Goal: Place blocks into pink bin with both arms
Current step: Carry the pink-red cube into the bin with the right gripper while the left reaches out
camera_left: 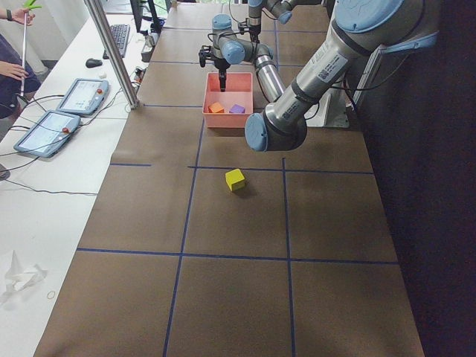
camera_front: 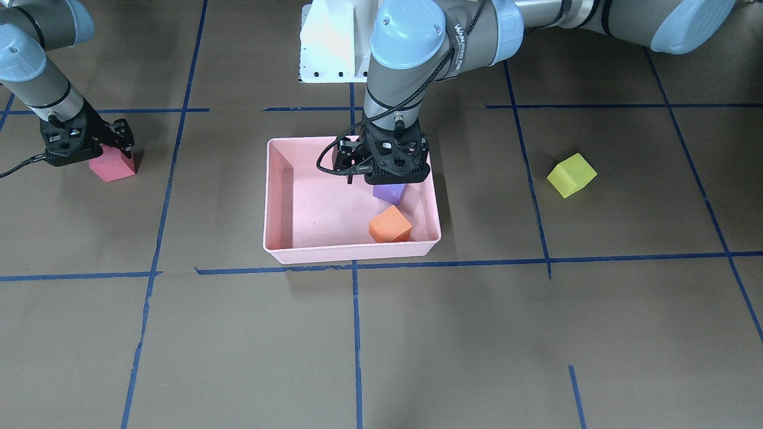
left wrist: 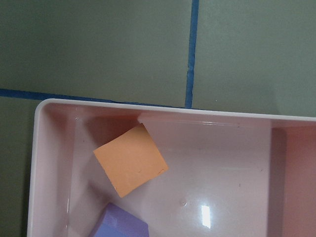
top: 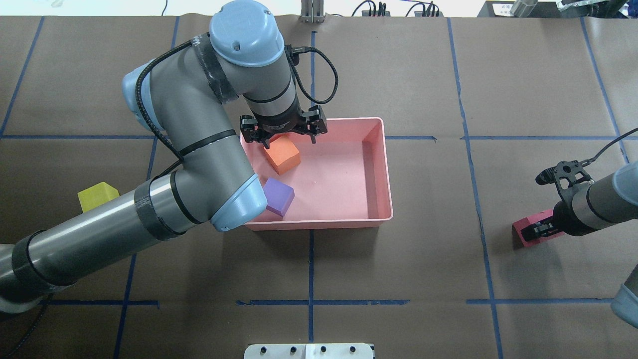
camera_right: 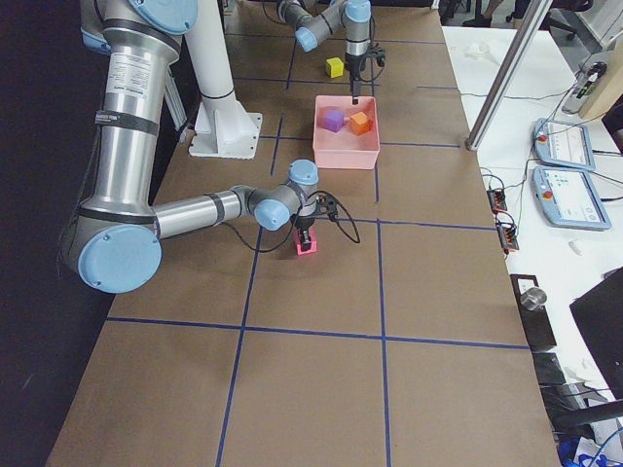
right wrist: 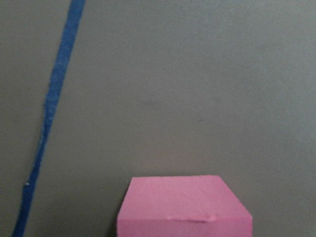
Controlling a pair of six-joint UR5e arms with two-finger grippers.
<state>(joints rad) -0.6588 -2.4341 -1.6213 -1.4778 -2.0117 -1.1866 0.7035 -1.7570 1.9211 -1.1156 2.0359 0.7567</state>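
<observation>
Hovering above orange block [top: 281, 154], left jaws spread; right jaws at red block [camera_front: 113, 167], unclear

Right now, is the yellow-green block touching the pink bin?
Apart. The front-facing view shows bare table and a tape line between yellow-green block and pink bin.

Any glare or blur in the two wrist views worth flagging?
Left wrist view: sharp, with one small bright glare patch on the pink bin floor near the bottom edge. Right wrist view: soft and washed out; the red block reads pink, cropped at the bottom.
</observation>
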